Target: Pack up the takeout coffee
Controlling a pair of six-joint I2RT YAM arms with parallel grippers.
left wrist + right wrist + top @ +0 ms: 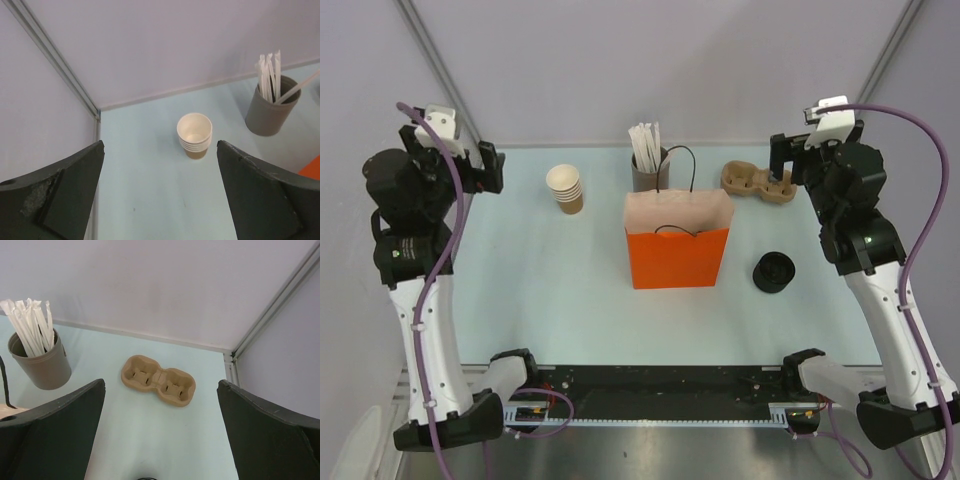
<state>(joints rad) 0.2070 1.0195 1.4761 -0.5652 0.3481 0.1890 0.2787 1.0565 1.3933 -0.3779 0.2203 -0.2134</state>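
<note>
Starting at the left, the left gripper hangs over the far left corner of the table, jaws spread wide and holding nothing. Just beyond it, near the back wall, stands a stack of nested paper cups, brown outside and pale within. No single takeout coffee cup stands apart in any view, so I judge it has to come off that stack. Further right is a grey holder of wrapped white sticks, just behind the upright orange paper bag. The bag's mouth is open and its black handles arch above it, but I cannot tell what is inside. Right of the holder a two-well pulp cup carrier lies flat with both wells bare. A black lid rests nearer, well apart from the bag. The right gripper hovers at the carrier's far end, likewise wide apart and holding nothing. By my reading the packing has not begun: a cup must be separated, probably lidded and seated in the carrier, then lowered into the bag. Bare table lies in front of the bag and between stack and bag, giving room to work. The back wall and corner posts crowd both grippers, and the tall sticks and bag handles could snag a low sweep.
</note>
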